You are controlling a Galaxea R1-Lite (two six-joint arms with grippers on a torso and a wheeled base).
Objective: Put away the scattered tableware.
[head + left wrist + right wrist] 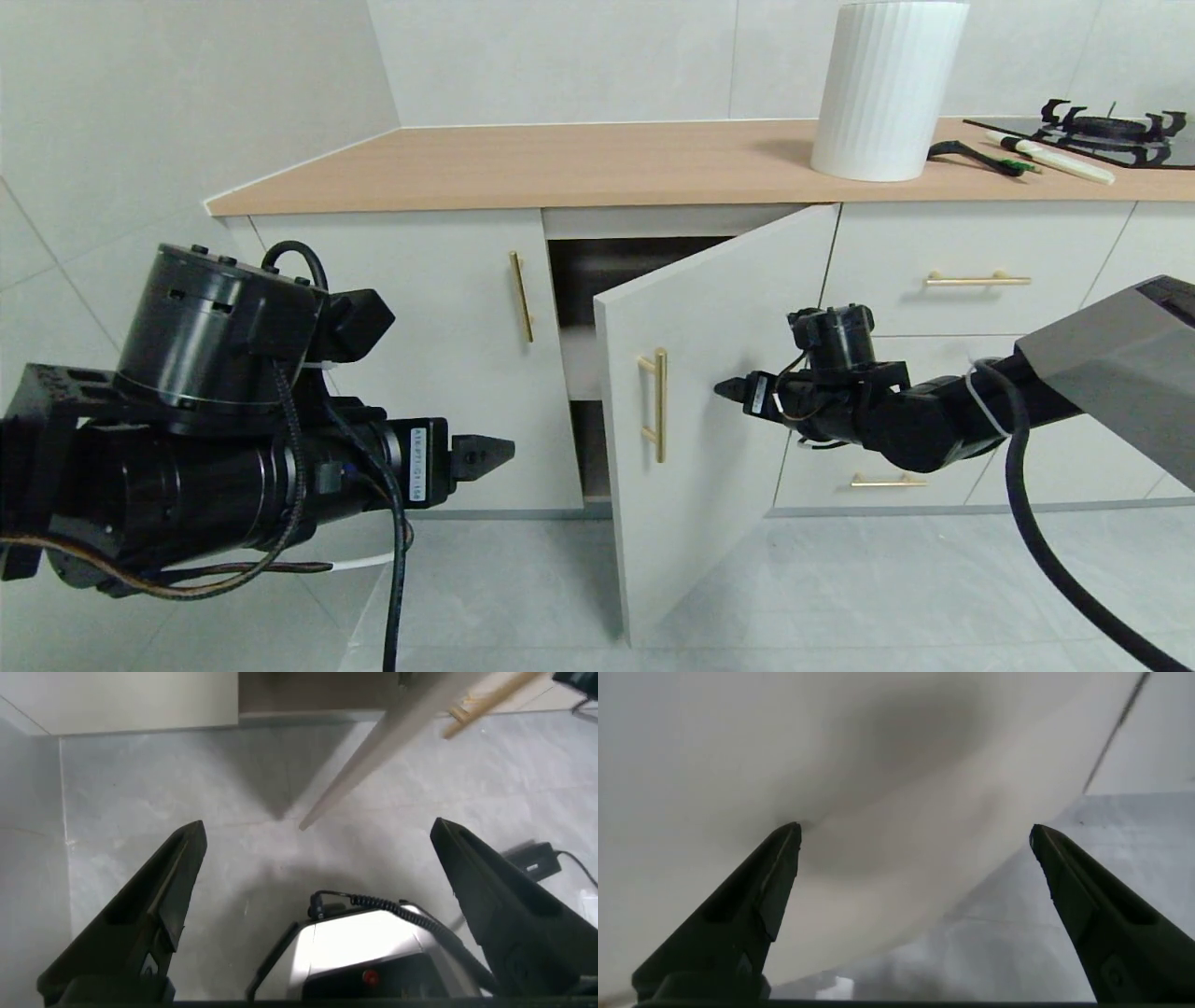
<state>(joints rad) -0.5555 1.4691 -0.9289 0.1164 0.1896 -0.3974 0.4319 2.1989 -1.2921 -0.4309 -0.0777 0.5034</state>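
The right gripper (pixel 726 387) hangs by the open cabinet door (pixel 709 308), the left gripper (pixel 495 455) is above the floor (pixel 560 597), and both have fingers apart, holding nothing.

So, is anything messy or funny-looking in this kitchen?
Yes. One cabinet door stands half open while its neighbour is shut, and a few utensils lie loose on the counter beside the white canister, by the stove.

Bright, even indoor light (shadows soft, faint).
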